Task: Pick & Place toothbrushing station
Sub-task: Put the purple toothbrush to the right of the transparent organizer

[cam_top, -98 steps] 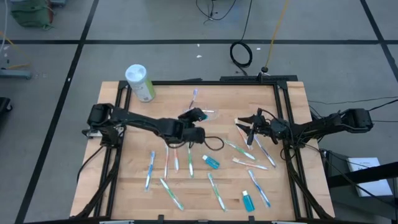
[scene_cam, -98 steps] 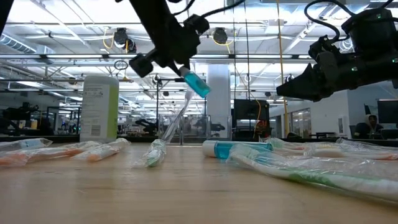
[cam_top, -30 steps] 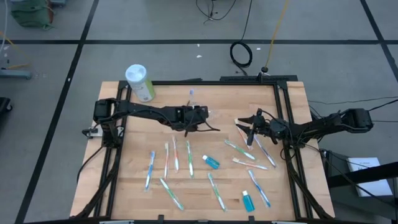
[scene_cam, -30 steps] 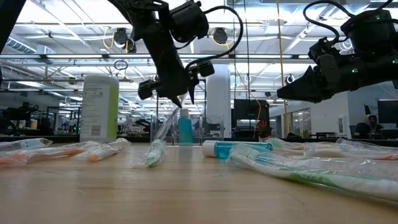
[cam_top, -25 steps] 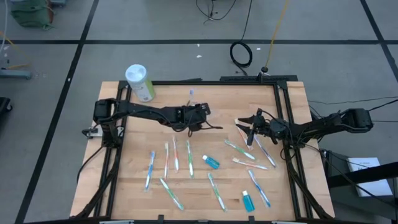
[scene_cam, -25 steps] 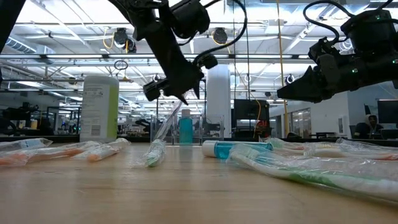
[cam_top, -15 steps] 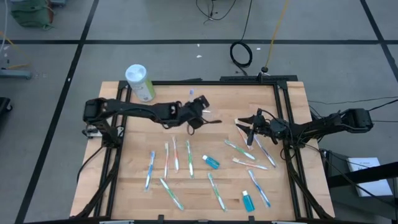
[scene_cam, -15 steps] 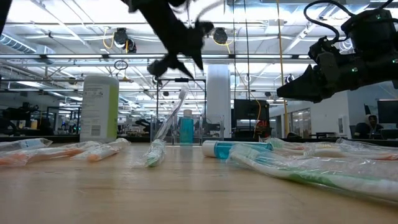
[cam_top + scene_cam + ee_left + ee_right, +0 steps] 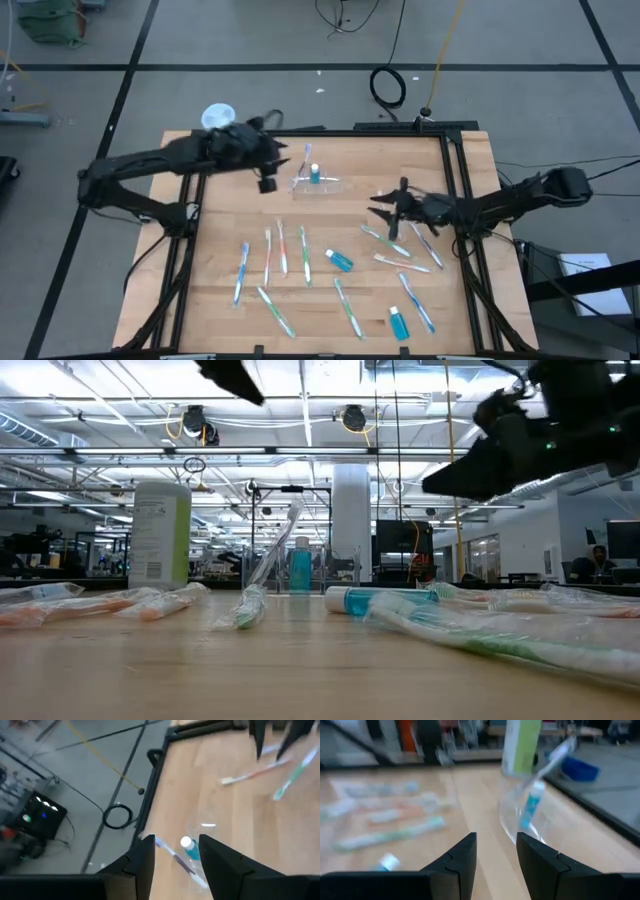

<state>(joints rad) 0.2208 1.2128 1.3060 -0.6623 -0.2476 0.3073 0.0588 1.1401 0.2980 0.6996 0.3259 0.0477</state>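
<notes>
While toothbrushing station [image 9: 316, 183] stands clear, wrapped toothbrushes [image 9: 283, 250] lie nearby.

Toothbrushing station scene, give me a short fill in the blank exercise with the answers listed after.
1. The small tube standing in the clear toothbrushing station is coloured ____.
2. In the high view, the gripper nearer the pale-green cylinder is the ____ gripper.
3. The fingers of the right gripper stand ____.
4. Besides the tube, the station holds one leaning ____.

Missing words: blue; left; open; toothbrush
</notes>
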